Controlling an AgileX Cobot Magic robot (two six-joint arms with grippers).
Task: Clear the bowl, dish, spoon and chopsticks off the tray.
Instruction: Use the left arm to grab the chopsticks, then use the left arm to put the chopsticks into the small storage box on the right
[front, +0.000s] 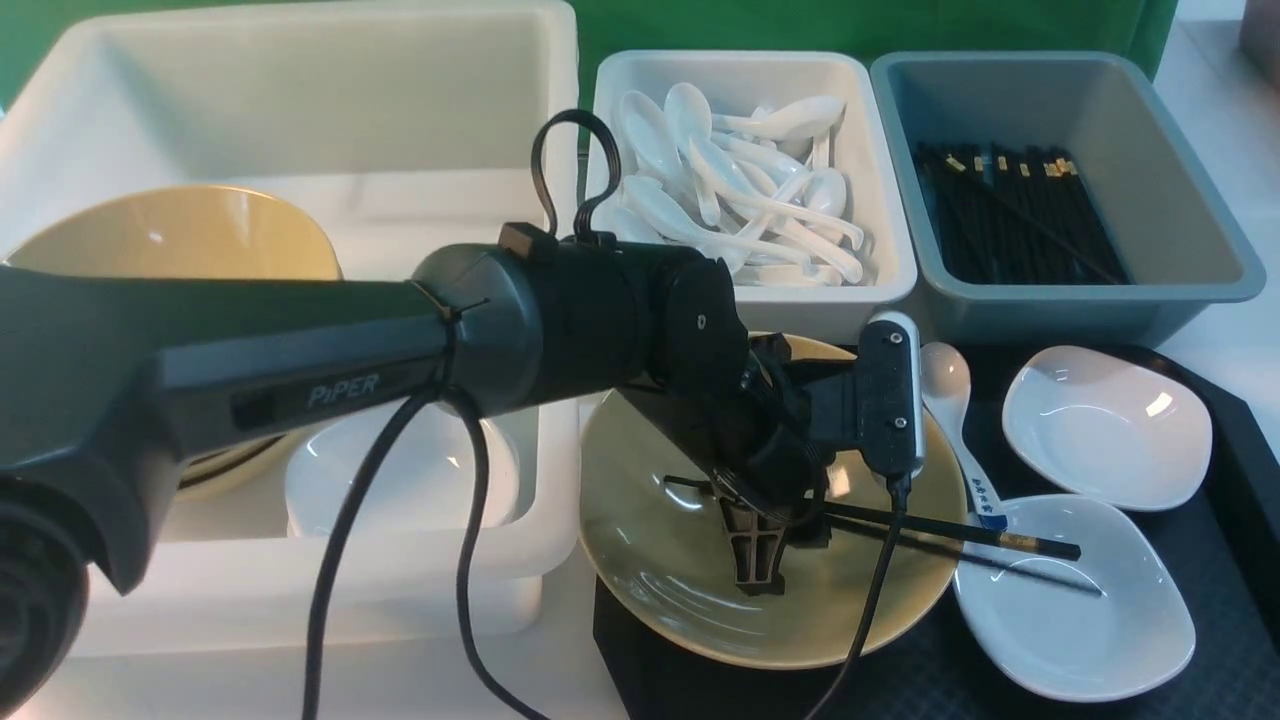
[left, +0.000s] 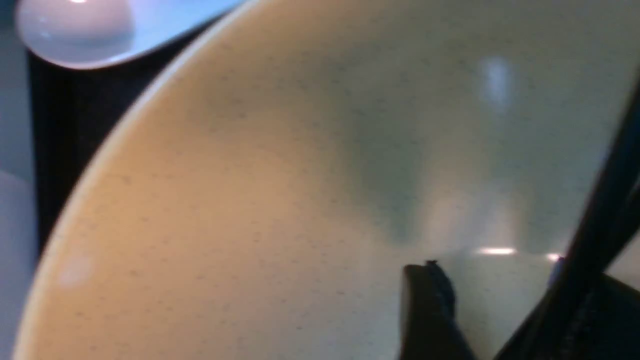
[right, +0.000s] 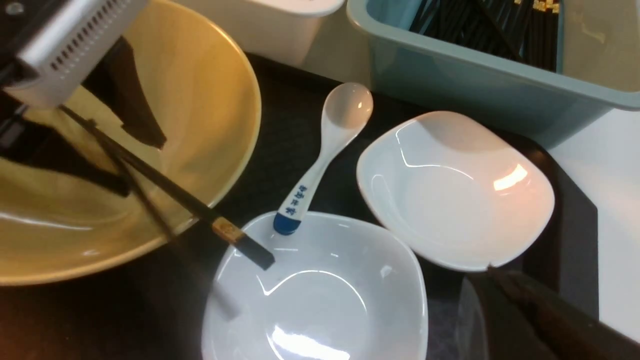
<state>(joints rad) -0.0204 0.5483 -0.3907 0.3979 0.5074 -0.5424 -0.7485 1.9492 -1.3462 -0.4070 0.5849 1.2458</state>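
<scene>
Tray (front: 1235, 640) is carrying everything: the bowl (front: 650, 540) is sitting at its left end, and the left end effector (right: 144, 167) is reaching inside, jaws standing apart astride the chopsticks (front: 950, 531), which are bridging from bowl to the near white dish (front: 1090, 640). The spoon (front: 950, 420) is lying just beside the bowl, handle tip on that dish. The right end effector (right: 520, 305) is barely showing, its jaws shut.

Lettering visible in the views. The dark grey left arm link (front: 340, 390) carried the pale brand word "PiPER" on its side. The handle of the white glossy ceramic soup spoon (right: 320, 155) bore a short column of small blue characters above its blue tip; they were too small to read.
</scene>
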